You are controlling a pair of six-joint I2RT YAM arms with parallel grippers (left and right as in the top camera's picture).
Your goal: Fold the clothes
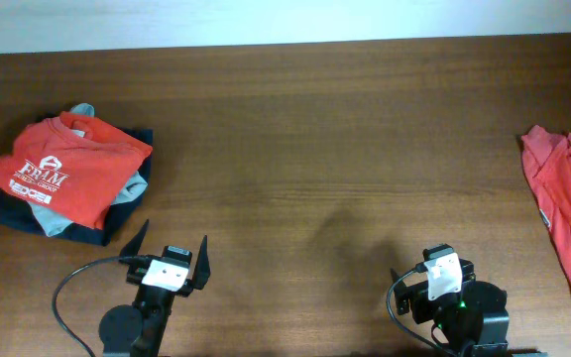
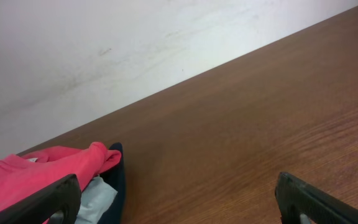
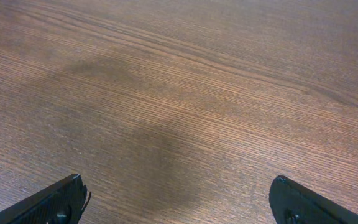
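Overhead: folded stack [image 1: 67,177], loose red shirt [image 1: 568,208]

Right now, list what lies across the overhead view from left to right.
clothes stack → left hand → right hand → loose red garment

Red tee [image 1: 75,164]: white print "FRAM" in big caps, logo mark above it.
Below "FRAM": 2 smaller white lines, too small to read.
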